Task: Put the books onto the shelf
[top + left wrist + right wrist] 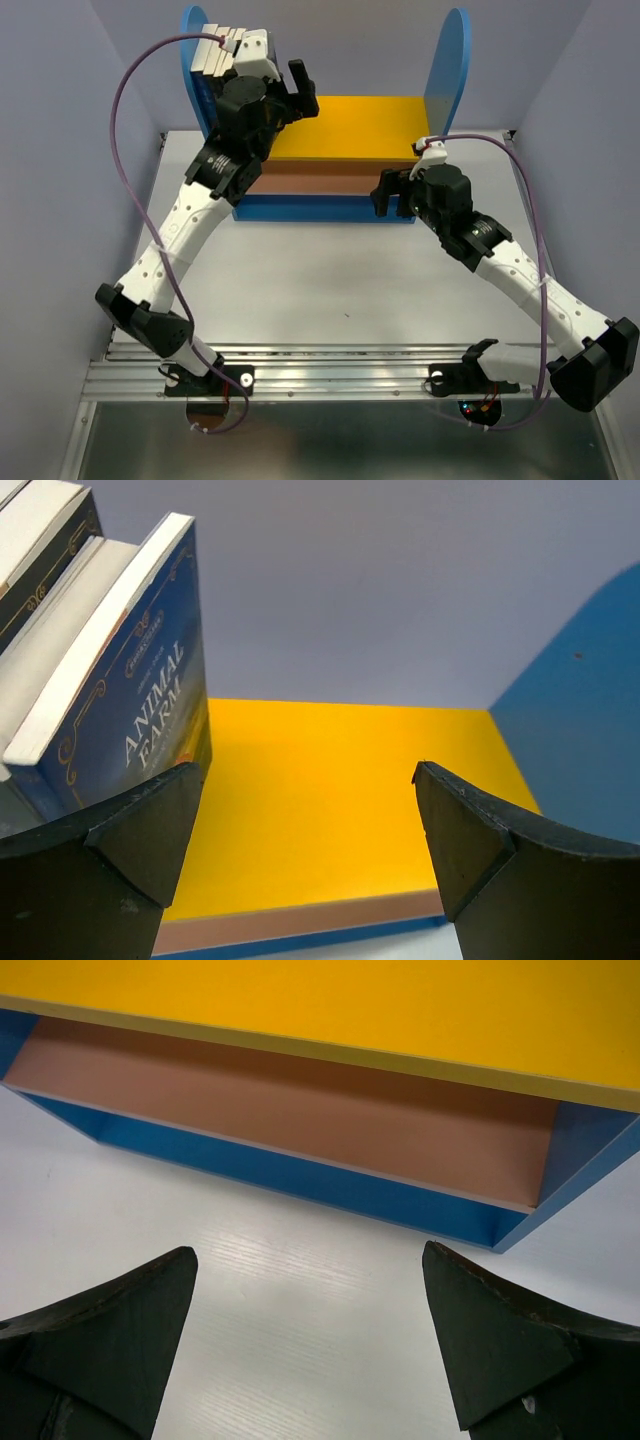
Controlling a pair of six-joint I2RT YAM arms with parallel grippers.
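Note:
Several books [220, 50] stand upright on the shelf's yellow upper board [360, 125], leaning against the left blue panel [190, 40]. In the left wrist view the nearest book [150, 710] has a dark blue cover reading "Animal Farm". My left gripper [303, 90] hovers just right of the books, over the yellow board [340, 800]. It [310, 775] is open with nothing between its fingers. My right gripper [392, 195] is held high in front of the shelf, open and empty [310, 1260] over the white table.
The brownish-pink lower board [300, 1110] holds nothing in view. The right blue panel [450, 60] rises beside the yellow board. White table top [330, 270] spreads in front of the shelf. A metal rail [330, 365] runs along the near edge. Pale walls enclose the table.

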